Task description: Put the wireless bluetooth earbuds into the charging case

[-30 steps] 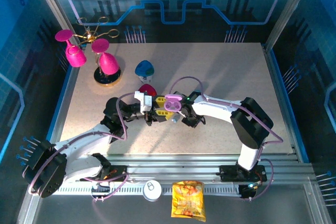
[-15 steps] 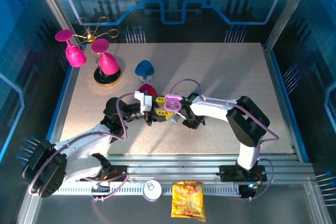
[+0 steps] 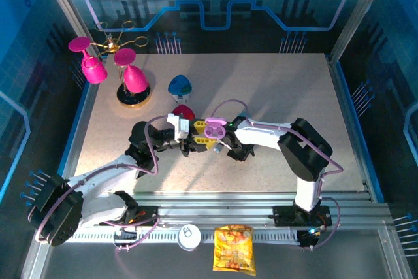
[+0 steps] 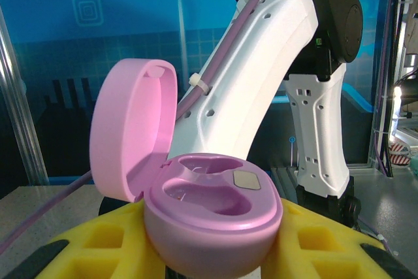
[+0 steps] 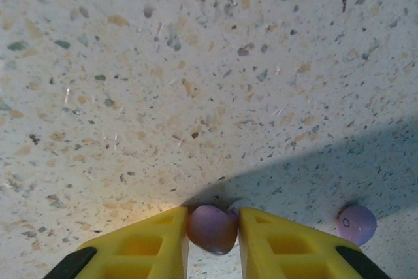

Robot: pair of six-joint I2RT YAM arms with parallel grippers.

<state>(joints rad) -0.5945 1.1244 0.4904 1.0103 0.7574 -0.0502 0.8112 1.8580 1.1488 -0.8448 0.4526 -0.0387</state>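
Speckled table (image 5: pixel 196 63): left gripper (image 4: pixel 210 250) clamps the open, still-empty case (image 4: pixel 212 217), right gripper (image 5: pixel 213 232) pinches one bud (image 5: pixel 211 225), second bud (image 5: pixel 356 224) lies near it.

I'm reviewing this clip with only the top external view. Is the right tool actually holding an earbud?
Observer: Yes. On the right wrist view, the right tool is closed on a pinkish-purple earbud, pinched between its yellow fingers.
Operator: Any other earbud nearby?
Observer: A second purple earbud lies on the table, off to the right in that view, apart from the fingers.
Operator: Is the case ready?
Observer: On the left wrist view, the left tool holds the pink charging case with its lid up and both wells empty.
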